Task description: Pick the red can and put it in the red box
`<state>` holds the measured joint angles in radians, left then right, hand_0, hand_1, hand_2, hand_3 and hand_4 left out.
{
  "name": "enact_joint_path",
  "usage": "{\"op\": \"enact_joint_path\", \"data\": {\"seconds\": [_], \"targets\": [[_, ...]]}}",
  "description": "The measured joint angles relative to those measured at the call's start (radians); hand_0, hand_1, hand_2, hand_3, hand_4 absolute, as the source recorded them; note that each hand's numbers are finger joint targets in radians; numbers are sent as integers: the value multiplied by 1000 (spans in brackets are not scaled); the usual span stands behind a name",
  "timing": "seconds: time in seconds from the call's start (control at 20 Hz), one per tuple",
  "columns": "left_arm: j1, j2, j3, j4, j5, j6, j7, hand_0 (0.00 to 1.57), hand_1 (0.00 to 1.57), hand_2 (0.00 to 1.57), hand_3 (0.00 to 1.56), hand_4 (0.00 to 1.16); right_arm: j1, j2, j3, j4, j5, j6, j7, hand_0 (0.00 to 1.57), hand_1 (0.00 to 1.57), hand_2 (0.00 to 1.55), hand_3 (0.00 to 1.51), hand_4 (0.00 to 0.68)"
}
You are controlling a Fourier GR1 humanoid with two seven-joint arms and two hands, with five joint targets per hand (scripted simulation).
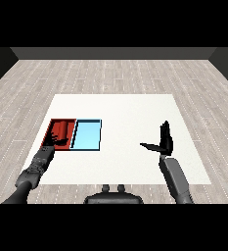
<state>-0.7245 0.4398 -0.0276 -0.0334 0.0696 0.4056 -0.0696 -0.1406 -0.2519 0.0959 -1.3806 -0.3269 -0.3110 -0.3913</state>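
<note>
The left hand (55,141) is reached over the red tray (54,123), fingers relaxed. The red can (62,129) is laid inside, long axis front to back. The right hand (164,141) is held upright over the desk (125,112), fingers straight, thumb spread.

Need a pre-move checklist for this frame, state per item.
1. Red can inside red tray: ok, it lies on its side in the tray.
2. Left hand released the can: cannot tell, the hand overlaps the tray and its fingers are unclear.
3. Light blue tray holds nothing: ok.
4. Right hand free: ok, open, holding nothing, apart from both trays.
5. Trays side by side on the table: ok.
</note>
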Motion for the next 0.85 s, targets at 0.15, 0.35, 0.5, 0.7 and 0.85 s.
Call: {"op": "enact_joint_path", "data": {"seconds": [0.15, 0.35, 0.5, 0.7, 0.85], "targets": [[-8, 12, -8, 4, -12, -18, 11, 0, 0, 0, 0, 0, -19, 11, -6, 15, 1, 0, -5, 0, 0, 0, 0, 0], [-14, 12, 6, -26, -2, 15, -35, 0, 0, 0, 0, 0, -25, 15, -16, 13, -11, 16, -5, 0, 0, 0, 0, 0], [-17, 28, 47, -80, 36, -11, -127, 1160, 1160, 1131, 0, 0, -6, 14, -17, -2, -17, 36, -18, 0, 0, 0, 0, 0], [-5, 34, 106, -171, 95, -86, -271, 223, 223, 0, 0, 0, -1, 10, -13, -24, -21, 62, -28, 0, 0, 0, 0, 0], [22, 19, 128, -256, 130, -165, -367, 0, 0, 0, 0, 0, 13, 14, 7, -49, -15, 76, -26, 0, 0, 0, 0, 0]]}}
